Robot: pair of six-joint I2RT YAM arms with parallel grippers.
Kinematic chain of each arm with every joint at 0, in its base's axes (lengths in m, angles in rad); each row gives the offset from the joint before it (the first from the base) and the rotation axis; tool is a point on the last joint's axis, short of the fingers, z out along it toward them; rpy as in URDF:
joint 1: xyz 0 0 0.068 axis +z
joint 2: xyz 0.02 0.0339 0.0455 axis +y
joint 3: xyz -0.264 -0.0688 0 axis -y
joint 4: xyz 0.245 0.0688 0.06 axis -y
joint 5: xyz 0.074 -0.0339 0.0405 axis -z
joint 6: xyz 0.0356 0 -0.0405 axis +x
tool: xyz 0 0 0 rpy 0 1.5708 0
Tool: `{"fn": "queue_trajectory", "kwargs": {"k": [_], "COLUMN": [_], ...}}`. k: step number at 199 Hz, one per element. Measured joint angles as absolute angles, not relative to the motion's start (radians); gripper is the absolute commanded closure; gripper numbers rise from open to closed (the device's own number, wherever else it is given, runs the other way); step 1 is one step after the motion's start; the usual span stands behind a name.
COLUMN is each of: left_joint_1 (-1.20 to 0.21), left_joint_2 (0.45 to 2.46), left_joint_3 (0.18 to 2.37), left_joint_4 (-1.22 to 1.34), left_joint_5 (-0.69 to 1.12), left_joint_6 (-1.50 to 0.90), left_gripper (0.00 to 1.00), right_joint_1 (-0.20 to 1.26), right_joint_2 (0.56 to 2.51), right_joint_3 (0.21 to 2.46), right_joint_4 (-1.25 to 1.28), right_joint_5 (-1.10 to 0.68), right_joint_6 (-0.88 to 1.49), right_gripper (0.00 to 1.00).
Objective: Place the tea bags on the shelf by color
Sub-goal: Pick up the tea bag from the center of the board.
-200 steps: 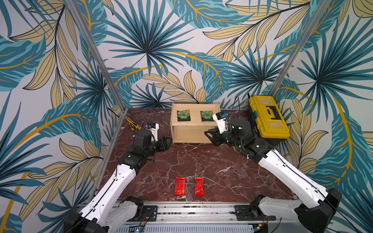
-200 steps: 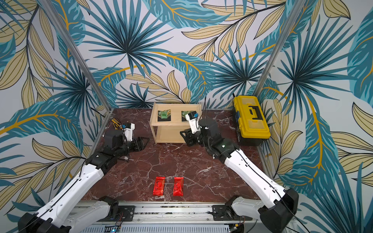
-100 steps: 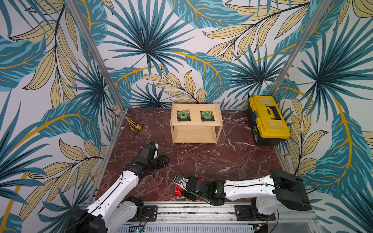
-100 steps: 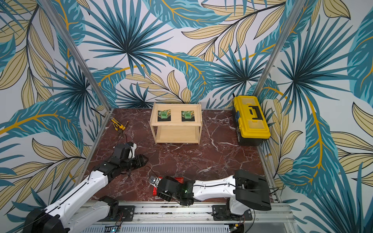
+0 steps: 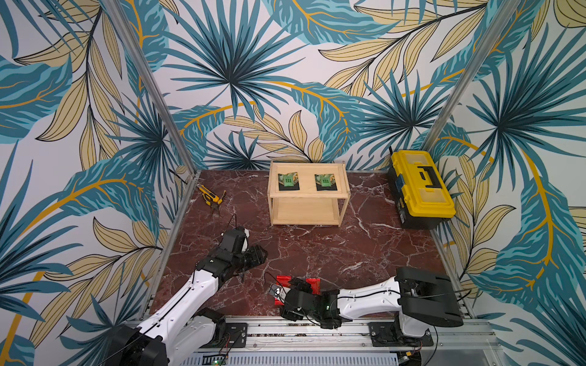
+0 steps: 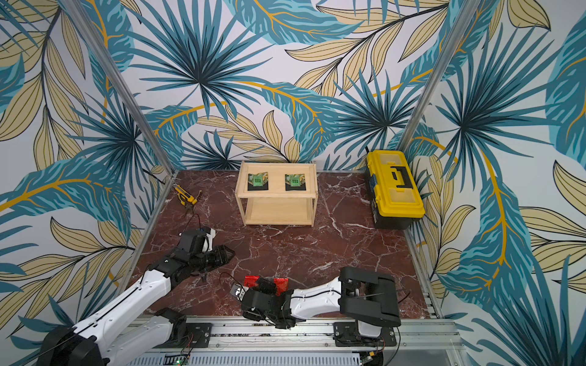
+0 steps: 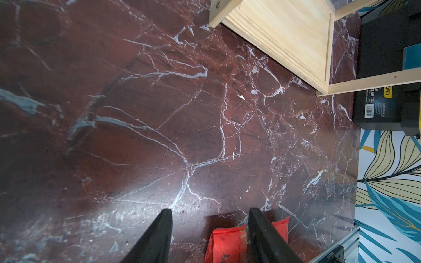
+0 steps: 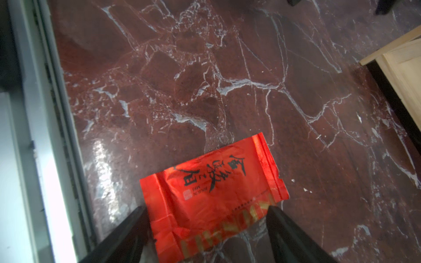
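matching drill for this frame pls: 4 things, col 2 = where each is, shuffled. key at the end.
Things:
1. green tea bags
2. red tea bags
3. toolbox
4. right gripper

Places:
A. against the wall on the robot's right
B. on the top tray of the shelf
C. open, low over one red packet at the near edge
D. flat on the marble table, close to the front rail

Pairs: 1-B, 2-D, 3-A, 4-C

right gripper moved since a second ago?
Yes. The right gripper went from beside the shelf to the table's near edge, open over the red tea bags.
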State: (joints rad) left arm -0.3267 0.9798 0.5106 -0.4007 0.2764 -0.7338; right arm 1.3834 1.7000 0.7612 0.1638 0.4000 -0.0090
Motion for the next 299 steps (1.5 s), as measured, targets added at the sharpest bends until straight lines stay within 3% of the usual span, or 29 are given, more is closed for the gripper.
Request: {"fn": "queue_trajectory", "kwargs": {"k": [79, 121, 164, 216, 299], "left_joint_1": [-0.379, -0.516, -0.566, -0.603, -0.608], "left_joint_2": [0.947, 0.941, 0.987, 1.113, 1.255], "left_joint_3": [0.485, 0.484, 0.482, 0.482, 0.459], "left_joint_4": [-0.395, -0.436, -0.454, -0.428, -0.212], "left_joint_5": [0.321, 0.329, 0.333, 0.314, 0.339], "left_joint_6": [-0.756, -0.751, -0.726, -0.669, -0.685], "left_gripper": [0.43, 0.39, 0.36, 0.43, 0.58], "right_joint_1": [1.267, 1.198, 1.083, 0.995, 0.968], "right_joint_2": [1.623, 1.365, 1.361, 1.388, 1.39], "right_joint_3": [0.761, 0.682, 0.541, 0.495, 0.492], "right_joint_4": [0.157, 0.219, 0.292, 0.371, 0.386], "right_joint_5": [0.363, 0.246, 0.138, 0.055, 0.017], "right_joint_6": [0.032, 0.246, 0.432, 0.517, 0.538], "right_gripper": [0.16, 0.21, 0.23, 0.25, 0.28]}}
